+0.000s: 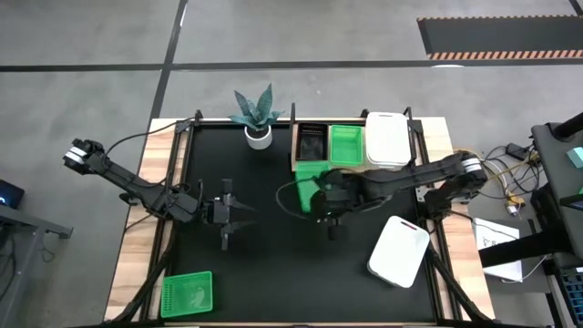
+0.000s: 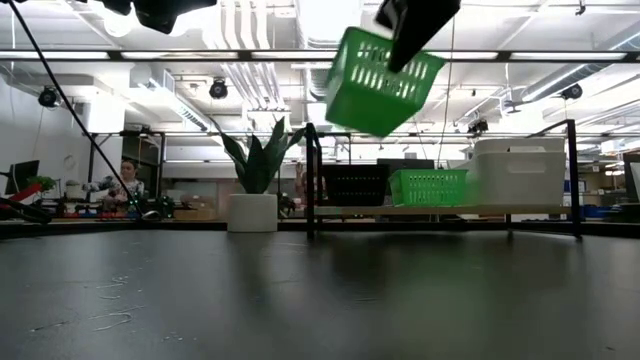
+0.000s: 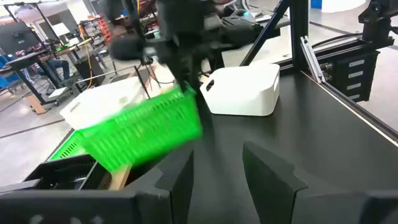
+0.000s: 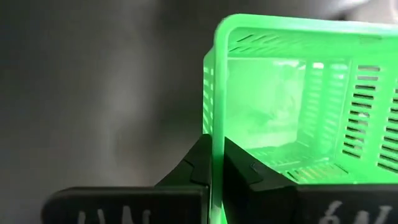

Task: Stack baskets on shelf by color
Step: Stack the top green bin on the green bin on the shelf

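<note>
The green basket (image 2: 382, 80), pinched by its rim in the right gripper (image 4: 214, 163), should be levelled before being nested into the green one on the shelf (image 1: 301, 166); the left gripper (image 1: 228, 211) waits open.

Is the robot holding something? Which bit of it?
Yes. The right gripper is shut on a green basket, pinching its rim at one wall. The left gripper holds nothing.
</note>
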